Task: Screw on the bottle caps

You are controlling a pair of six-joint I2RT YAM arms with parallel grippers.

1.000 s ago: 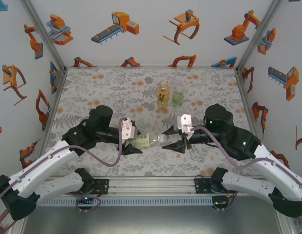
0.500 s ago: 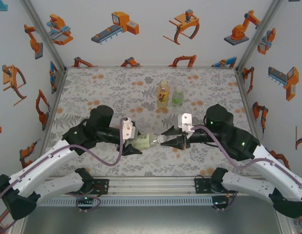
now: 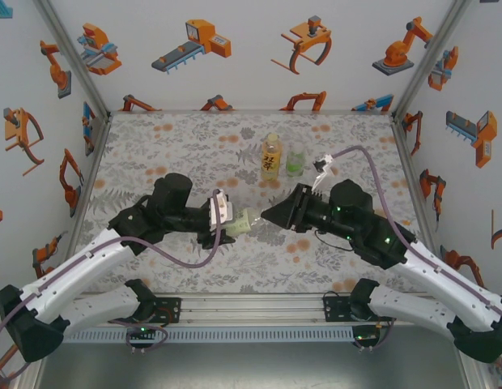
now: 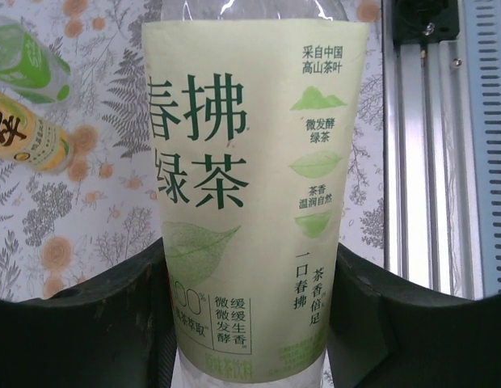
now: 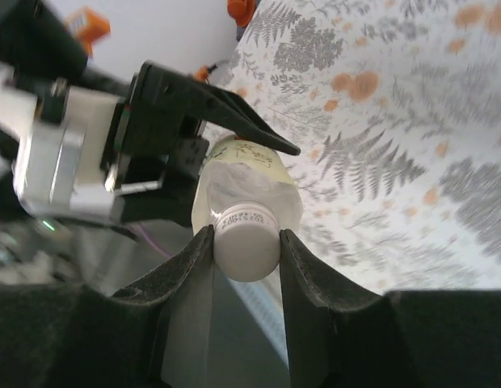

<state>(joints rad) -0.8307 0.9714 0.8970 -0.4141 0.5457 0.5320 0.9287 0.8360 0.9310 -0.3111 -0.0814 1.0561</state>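
A clear bottle with a pale label and green print (image 4: pixel 250 186) lies level above the table, and my left gripper (image 4: pixel 250 323) is shut on its lower body. From above, this bottle (image 3: pixel 241 220) spans the gap between my left gripper (image 3: pixel 225 217) and my right gripper (image 3: pixel 265 215). A plain white cap (image 5: pixel 246 240) sits on the bottle's neck. My right gripper (image 5: pixel 244 244) is shut on that cap, a finger pressing each side. The bottle's clear shoulder (image 5: pixel 254 187) shows behind the cap.
A yellow-orange bottle (image 3: pixel 270 156) and a clear green-labelled bottle (image 3: pixel 295 160) stand upright side by side at the middle back of the floral table (image 3: pixel 178 146). The aluminium rail (image 3: pixel 251 308) runs along the near edge. Side walls close in left and right.
My right wrist has rolled about its axis with the cap in its grip, its white mount swinging up and back. Both grippers and the bottle have shifted a little away.
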